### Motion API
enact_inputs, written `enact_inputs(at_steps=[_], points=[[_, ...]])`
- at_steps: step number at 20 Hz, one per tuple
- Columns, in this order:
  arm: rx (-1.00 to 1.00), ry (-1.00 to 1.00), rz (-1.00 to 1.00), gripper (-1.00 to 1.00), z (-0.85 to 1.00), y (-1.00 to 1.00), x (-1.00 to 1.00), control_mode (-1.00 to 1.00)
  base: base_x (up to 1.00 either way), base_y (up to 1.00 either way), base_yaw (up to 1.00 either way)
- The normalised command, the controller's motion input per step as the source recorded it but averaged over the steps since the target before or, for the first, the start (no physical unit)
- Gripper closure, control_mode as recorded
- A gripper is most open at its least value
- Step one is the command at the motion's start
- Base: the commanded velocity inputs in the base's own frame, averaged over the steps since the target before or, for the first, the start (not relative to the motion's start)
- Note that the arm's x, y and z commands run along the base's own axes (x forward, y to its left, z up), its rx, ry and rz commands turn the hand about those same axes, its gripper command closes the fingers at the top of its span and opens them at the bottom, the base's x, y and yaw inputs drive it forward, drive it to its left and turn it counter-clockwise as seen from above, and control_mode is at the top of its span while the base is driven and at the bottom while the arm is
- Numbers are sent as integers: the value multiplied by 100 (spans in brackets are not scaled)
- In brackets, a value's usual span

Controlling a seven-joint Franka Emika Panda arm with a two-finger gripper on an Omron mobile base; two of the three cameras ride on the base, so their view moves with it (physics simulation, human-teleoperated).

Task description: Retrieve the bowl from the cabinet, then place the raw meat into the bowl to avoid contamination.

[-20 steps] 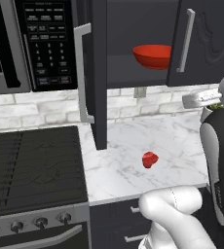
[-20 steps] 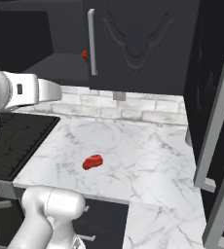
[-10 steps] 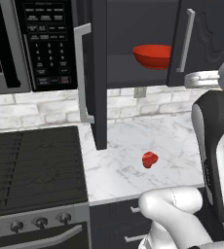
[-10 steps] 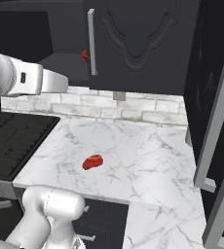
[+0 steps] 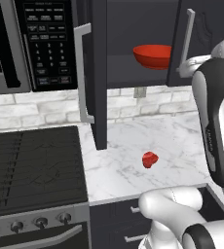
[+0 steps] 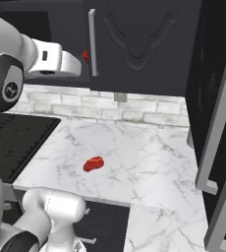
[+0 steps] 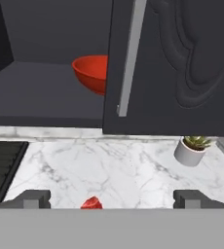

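My gripper: spread as wide as it goes, nothing between the fingers; the two dark tips stand far apart at the bottom of my hand view, above the counter.
My arm: raised at cabinet height; in the right base view it reaches across toward the edge of the closed right door.
Meat: a small glossy red lump, lying alone on the white marble, out in the open toward the front half of the counter. In my hand view it sits low between my fingertips, nearer the left one, and touches neither.
Counter: white marble with grey veins, bare around the meat.
Stove: black, just left of the counter in the left base view.
Plant pot: small and white with a green sprig, upright on the counter near the back, well apart from the meat.
Backsplash: pale stone brick, behind the counter and below the cabinet.
Microwave: black with a keypad, left of the cabinet.
Cabinet: dark, left door swung open, right door closed, silver bar handles showing; one door hides part of the shelf from my hand.
Bowl: red and wide, upright on the cabinet shelf, partly behind the door edge in my hand view.
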Motion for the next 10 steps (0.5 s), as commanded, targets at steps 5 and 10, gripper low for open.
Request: enact_inputs(at_steps=[5,10], points=[[1,0,2,-100,-5,-10,22,-100,0,0,0],[5,5,-2,-100,-3,-13,39,-100,0,0,0]])
